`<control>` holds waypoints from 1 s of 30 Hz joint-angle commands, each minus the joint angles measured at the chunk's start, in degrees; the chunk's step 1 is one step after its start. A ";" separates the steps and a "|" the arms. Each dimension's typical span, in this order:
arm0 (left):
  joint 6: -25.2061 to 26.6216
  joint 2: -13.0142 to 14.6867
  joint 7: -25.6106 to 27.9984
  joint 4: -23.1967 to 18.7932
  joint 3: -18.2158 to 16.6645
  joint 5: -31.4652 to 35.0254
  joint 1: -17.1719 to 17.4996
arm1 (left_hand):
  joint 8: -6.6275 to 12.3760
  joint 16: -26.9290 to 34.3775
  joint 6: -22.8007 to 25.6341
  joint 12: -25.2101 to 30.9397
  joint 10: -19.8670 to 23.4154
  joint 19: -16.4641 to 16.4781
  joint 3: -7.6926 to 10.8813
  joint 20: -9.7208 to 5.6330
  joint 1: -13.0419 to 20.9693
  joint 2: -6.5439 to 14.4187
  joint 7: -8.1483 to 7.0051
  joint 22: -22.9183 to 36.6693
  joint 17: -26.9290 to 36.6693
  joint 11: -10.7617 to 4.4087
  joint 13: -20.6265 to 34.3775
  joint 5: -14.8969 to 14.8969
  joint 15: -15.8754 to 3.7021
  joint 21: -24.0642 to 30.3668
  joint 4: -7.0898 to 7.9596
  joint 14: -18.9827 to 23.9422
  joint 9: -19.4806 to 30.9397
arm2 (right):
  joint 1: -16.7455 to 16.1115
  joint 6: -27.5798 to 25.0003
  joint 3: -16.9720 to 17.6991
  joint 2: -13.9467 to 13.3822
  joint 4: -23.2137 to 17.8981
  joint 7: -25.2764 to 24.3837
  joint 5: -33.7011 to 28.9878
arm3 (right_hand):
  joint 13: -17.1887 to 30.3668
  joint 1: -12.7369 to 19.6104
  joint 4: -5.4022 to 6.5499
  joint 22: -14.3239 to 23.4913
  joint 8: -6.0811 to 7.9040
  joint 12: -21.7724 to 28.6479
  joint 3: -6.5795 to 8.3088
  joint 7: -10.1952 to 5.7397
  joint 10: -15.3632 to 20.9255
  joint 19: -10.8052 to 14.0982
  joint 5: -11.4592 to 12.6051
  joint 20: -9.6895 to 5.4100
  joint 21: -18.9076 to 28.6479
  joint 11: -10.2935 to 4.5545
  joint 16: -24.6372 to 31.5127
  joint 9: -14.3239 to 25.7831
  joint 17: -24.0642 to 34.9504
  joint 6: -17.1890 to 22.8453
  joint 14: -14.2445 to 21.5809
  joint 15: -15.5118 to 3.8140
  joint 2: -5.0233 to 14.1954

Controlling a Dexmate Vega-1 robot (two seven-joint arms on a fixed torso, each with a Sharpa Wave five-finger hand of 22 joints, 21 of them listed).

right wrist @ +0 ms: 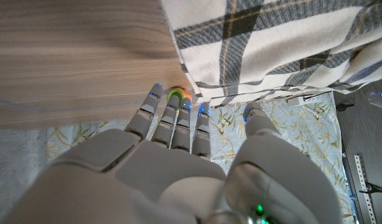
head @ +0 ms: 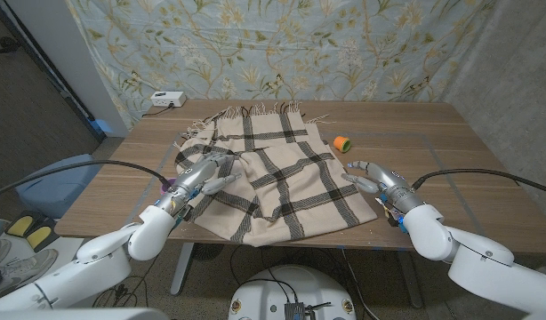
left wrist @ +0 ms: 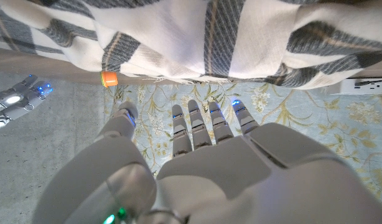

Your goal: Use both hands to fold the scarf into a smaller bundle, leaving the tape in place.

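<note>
A cream scarf [head: 273, 169] with dark plaid stripes lies spread over the middle of the wooden table [head: 451, 151], fringe at its far end. A small orange and green tape roll [head: 341, 141] sits just off its right edge. My left hand [head: 206, 173] hovers at the scarf's left edge with fingers spread and nothing in it. My right hand [head: 375, 178] is by the scarf's near right corner, fingers apart and empty. The left wrist view has my left hand [left wrist: 203, 162], the scarf [left wrist: 209, 37] and the tape [left wrist: 109, 78]. In the right wrist view my right hand [right wrist: 178, 162] points at the tape [right wrist: 177, 94] beside the scarf [right wrist: 272, 43].
A white box [head: 164, 99] with a cable sits at the table's far left corner. A floral curtain [head: 282, 44] hangs behind the table. Bare wood [right wrist: 73, 56] lies right of the scarf. A blue seat [head: 64, 178] stands off the table's left side.
</note>
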 commanded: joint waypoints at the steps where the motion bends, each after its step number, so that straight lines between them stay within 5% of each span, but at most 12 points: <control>1: 2.35 2.26 0.01 -2.56 -4.07 0.10 5.99 | -0.47 -0.20 0.51 -0.19 -0.42 -0.10 -0.14 0.04 0.32 -0.17 0.08 0.24 0.27 0.10 0.33 0.06 0.06 -0.40 -0.20 -0.26 0.11 | -1.94 -7.33 -2.08 -1.97 -3.74 0.73 -3.33 | 0.10 0.70 -0.30 0.10 -0.29 -0.18 -0.18 -0.09 0.23 0.45 0.00 0.09 0.18 0.06 0.01 0.21 0.12 0.30 0.03 -0.53 -0.28; 17: 2.18 1.86 -1.69 -3.38 -8.24 -0.70 10.51 | -0.84 -0.47 0.49 -0.42 -0.27 -0.21 -0.46 0.03 0.52 -0.12 0.13 0.26 0.30 0.31 0.38 0.09 0.07 -0.70 -0.21 -0.80 0.15 | -0.37 -17.58 -7.82 -4.98 -7.66 4.38 -6.71 | 0.11 5.62 -2.49 0.02 -1.55 -1.44 1.77 -0.57 -1.16 0.45 0.14 -0.26 -0.21 -0.97 -1.11 0.27 -0.46 -1.24 -0.99 -1.63 -0.36; 30: 1.09 0.49 -2.90 -2.85 -8.18 -0.28 10.39 | -1.16 -0.53 0.46 -0.75 -0.39 -0.28 -0.85 0.04 0.51 0.04 0.36 0.28 0.33 0.44 0.43 0.08 0.08 -0.97 -0.06 -0.97 0.19 | -1.86 -24.17 -8.07 -11.11 -11.78 5.56 -5.82 | 0.17 14.18 -3.41 -0.09 -2.27 -2.60 6.15 -1.10 -2.68 0.57 1.19 -0.44 -0.70 -1.54 -2.67 0.31 -1.06 -2.65 -1.65 -1.96 -0.99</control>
